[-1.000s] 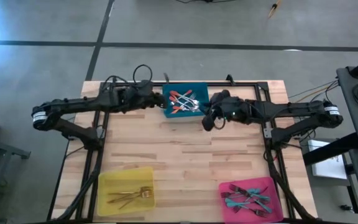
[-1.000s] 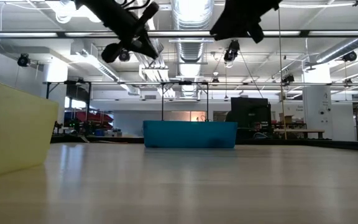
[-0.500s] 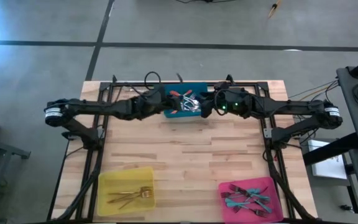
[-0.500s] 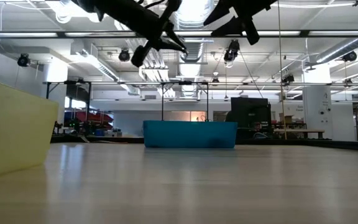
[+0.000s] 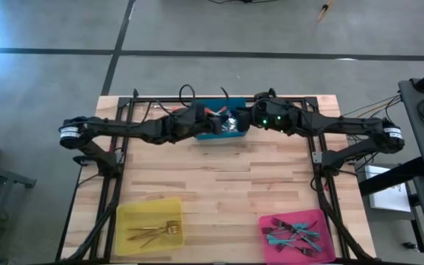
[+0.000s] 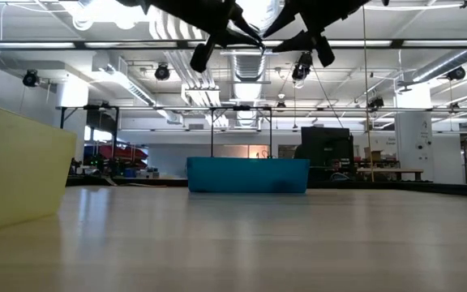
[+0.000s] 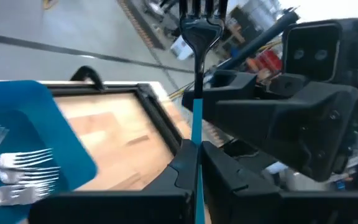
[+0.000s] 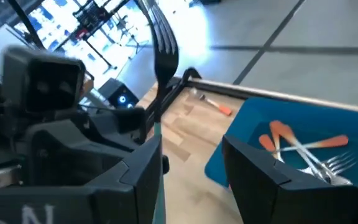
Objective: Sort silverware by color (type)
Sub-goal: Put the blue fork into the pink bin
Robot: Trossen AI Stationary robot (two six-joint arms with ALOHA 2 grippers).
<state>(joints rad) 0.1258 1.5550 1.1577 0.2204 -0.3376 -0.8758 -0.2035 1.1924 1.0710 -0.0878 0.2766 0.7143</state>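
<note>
My left gripper (image 7: 196, 149) hangs over the blue bin (image 5: 216, 133) at the far middle of the table, shut on a teal-handled fork (image 7: 197, 74). Its dark head (image 7: 201, 25) sticks out past the fingertips. My right gripper (image 8: 191, 146) faces it from the table's right, open. The same fork (image 8: 161, 56) stands close by the inner side of one right finger (image 8: 143, 168). More forks with silver heads (image 7: 17, 171) and red-orange handles (image 8: 277, 138) lie in the blue bin. My left gripper pinches the fork's teal handle (image 7: 196, 134) between its two fingers, coming nearly level from the table's left. The head end is free, and the fork is lifted clear above the blue bin. My right gripper is open beside the fork; whether a finger touches it, I cannot tell.
A yellow bin (image 5: 127, 221) with gold forks (image 5: 157, 232) stands at the near left. A pink bin (image 5: 322, 221) with teal-handled forks (image 5: 293, 235) is at the near right. Bare wood lies between them. A black frame (image 5: 112, 177) runs along the table's sides.
My left gripper has gone toward the table's right edge, out over the blue bin, and has tipped up toward level. My right gripper has gone toward the far edge and rolled. The two grippers now face each other closely above the bin.
</note>
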